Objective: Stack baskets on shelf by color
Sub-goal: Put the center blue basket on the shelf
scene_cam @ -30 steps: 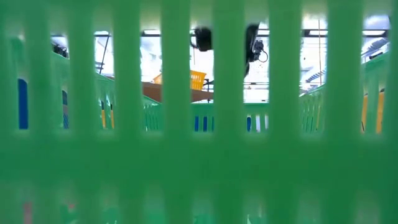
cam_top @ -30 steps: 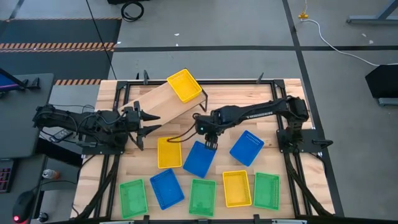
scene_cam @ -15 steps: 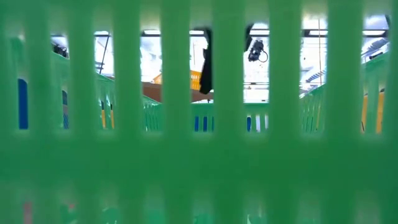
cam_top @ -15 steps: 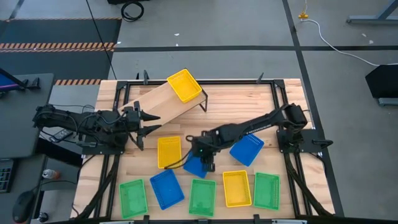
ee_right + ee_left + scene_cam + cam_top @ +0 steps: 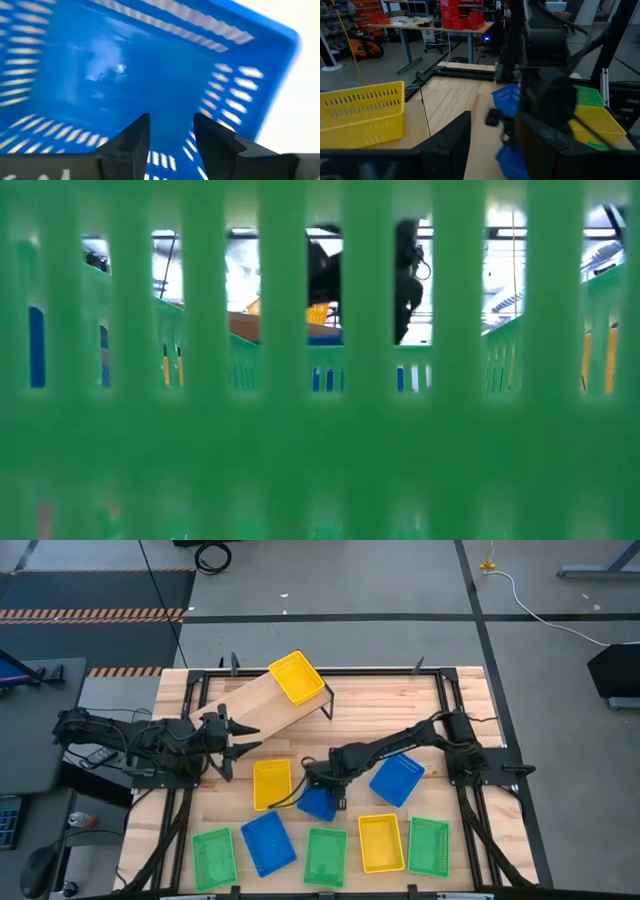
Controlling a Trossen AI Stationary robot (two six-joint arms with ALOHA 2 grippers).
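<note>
My right gripper (image 5: pixel 322 783) reaches across the table's middle and is part open at a blue basket (image 5: pixel 318 806), which fills the right wrist view (image 5: pixel 125 65). The shelf (image 5: pixel 262 702) stands askew at the far left with a yellow basket (image 5: pixel 297 677) on its right end. On the table lie a yellow basket (image 5: pixel 272 784), a second blue one (image 5: pixel 397 778), and a near row of green (image 5: pixel 212 856), blue (image 5: pixel 267 842), green (image 5: pixel 325 856), yellow (image 5: pixel 381 842) and green (image 5: pixel 429 845). My left gripper (image 5: pixel 240 740) waits open beside the shelf's left end. My right gripper has the blue basket's far wall (image 5: pixel 167 155) between its two fingers (image 5: pixel 132 142), coming from above and slanting down from the table's right. That end looks raised, with blue showing above the other baskets in the low view (image 5: pixel 325 338). The near end (image 5: pixel 316 814) is low.
A green basket wall (image 5: pixel 320 430) stands right against the low camera and blocks most of that view. The black frame rails (image 5: pixel 300 670) run round the slatted tabletop. Bare wood (image 5: pixel 390 710) lies right of the shelf. Beyond the table are floor cables and workshop benches (image 5: pixel 445 25).
My right gripper has moved from the table's middle toward the near edge and down onto the blue basket, then drawn back up a little. The basket now shows shorter from above, with its far end raised. My left arm has kept still.
</note>
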